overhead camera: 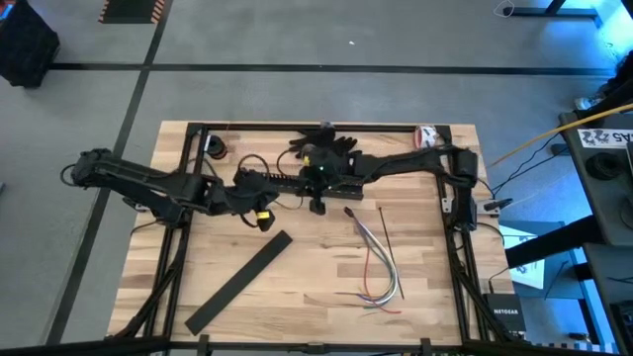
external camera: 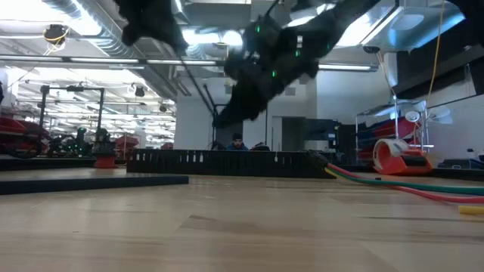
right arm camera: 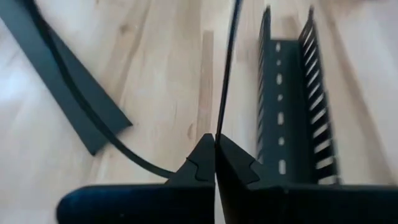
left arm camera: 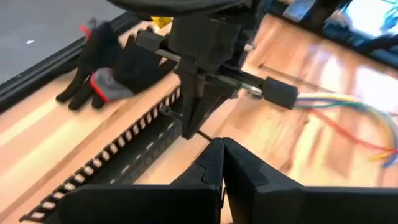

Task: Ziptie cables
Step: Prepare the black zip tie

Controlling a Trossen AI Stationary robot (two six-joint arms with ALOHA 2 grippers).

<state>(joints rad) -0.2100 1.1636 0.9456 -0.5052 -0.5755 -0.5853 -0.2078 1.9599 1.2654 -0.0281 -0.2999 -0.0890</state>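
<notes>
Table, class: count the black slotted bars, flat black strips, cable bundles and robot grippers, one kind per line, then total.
Slotted bar: 1
Flat strip: 1
Cable bundle: 1
Grippers: 2, left gripper and right gripper
Total: 5

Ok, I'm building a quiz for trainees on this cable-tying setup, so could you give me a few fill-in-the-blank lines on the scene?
1. The right claw is shut on a thin, straight dark strip, the ___.
2. The cables lie loose on the table, nearer the ___ arm.
3. The left claw has its fingers ___.

Missing words: ziptie; right; shut.
</notes>
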